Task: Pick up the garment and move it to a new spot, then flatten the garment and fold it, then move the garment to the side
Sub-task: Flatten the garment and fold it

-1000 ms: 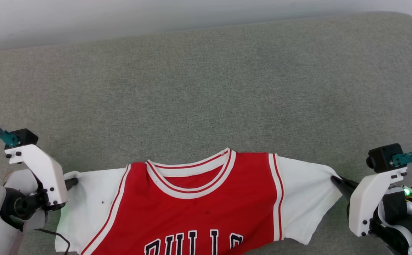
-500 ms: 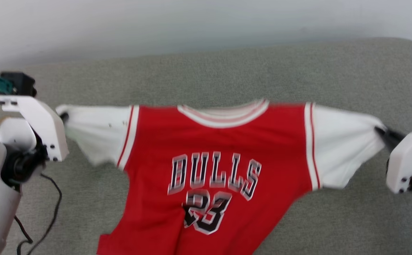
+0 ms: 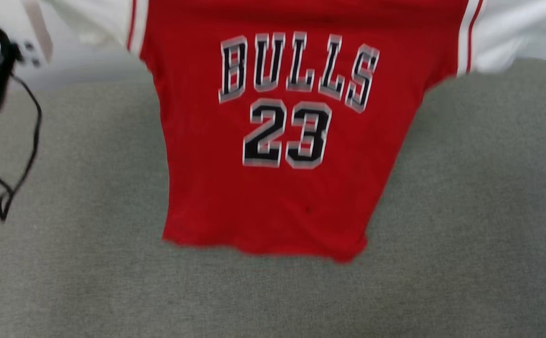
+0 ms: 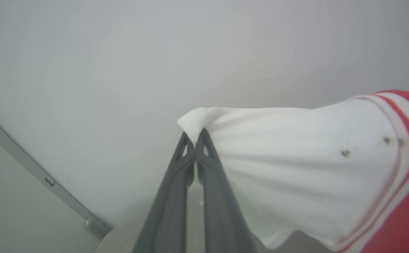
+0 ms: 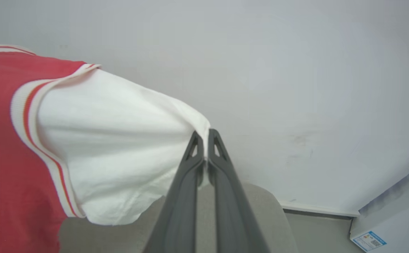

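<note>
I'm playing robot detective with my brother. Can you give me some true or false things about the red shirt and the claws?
1. The left claw pinches a white sleeve of the jersey. True.
2. The jersey shows the number 32. False: it reads 23.
3. The right claw is open and empty. False: it is shut on the other white sleeve.
4. The jersey hangs with its printed front showing in the head view. True.

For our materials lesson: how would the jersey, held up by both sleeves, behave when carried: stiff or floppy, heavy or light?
Probably floppy: the jersey hangs limp, sleeves creased where pinched. Likely light: the left gripper and right gripper hold it by sleeve tips alone. It may sway, since the body hangs loose.
</note>
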Controlling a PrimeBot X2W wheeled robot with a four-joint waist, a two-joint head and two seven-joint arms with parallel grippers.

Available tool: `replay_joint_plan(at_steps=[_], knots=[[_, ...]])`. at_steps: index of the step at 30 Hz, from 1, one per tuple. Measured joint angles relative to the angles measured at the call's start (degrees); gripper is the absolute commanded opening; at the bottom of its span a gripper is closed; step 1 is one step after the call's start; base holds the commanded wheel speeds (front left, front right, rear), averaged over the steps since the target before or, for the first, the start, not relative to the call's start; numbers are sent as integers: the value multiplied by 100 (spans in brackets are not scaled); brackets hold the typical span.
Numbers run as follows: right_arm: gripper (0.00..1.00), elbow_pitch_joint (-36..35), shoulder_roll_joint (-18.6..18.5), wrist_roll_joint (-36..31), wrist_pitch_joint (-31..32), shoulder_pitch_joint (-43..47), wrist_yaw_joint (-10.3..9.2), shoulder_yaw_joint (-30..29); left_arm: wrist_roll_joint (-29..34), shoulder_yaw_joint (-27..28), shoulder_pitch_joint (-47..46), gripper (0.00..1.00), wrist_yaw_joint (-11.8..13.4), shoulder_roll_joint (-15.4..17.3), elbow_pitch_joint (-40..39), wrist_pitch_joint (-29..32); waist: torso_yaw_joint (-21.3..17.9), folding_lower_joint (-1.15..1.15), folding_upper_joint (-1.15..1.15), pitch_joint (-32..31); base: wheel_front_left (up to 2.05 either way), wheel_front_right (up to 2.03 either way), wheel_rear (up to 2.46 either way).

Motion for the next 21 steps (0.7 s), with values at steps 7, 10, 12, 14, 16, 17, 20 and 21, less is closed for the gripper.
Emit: replay_joint_plan(at_steps=[7, 10, 12, 14, 16, 17, 20, 21], knots=[[0, 509, -169, -165, -923, -1940, -1, 181, 401, 102, -1676, 0, 77, -223, 303, -846, -66, 0, 0, 815, 0, 0, 0], [0, 693, -155, -310, -1377, -2699, -1, 282, 476, 226, -2363, 0, 111, -242, 416, -1201, -115, 1, 0, 1246, 0, 0, 0], [0, 826, -153, -333, -1645, -3148, -2, 372, 493, 288, -2732, 0, 132, -280, 506, -1365, -153, 1, 0, 1539, 0, 0, 0], [0, 922, -153, -374, -1936, -3534, -2, 493, 490, 359, -3043, 0, 156, -349, 577, -1505, -193, 1, 0, 1824, 0, 0, 0], [0, 998, -145, -354, -2197, -3838, -2, 670, 493, 393, -3301, 0, 175, -372, 626, -1599, -237, 1, 0, 2100, 0, 0, 0], [0, 1054, -134, -327, -2291, -3970, -2, 720, 498, 407, -3415, 0, 176, -371, 636, -1640, -257, 1, 0, 2232, 0, 0, 0], [0, 1206, -101, -223, -2585, -4267, -2, 938, 491, 448, -3658, 0, 201, -375, 650, -1720, -320, 1, 0, 2612, 0, 0, 0], [0, 1276, -81, -183, -2625, -4319, -2, 1011, 492, 441, -3681, 0, 196, -378, 653, -1757, -337, 1, 0, 2726, 0, 0, 0]])
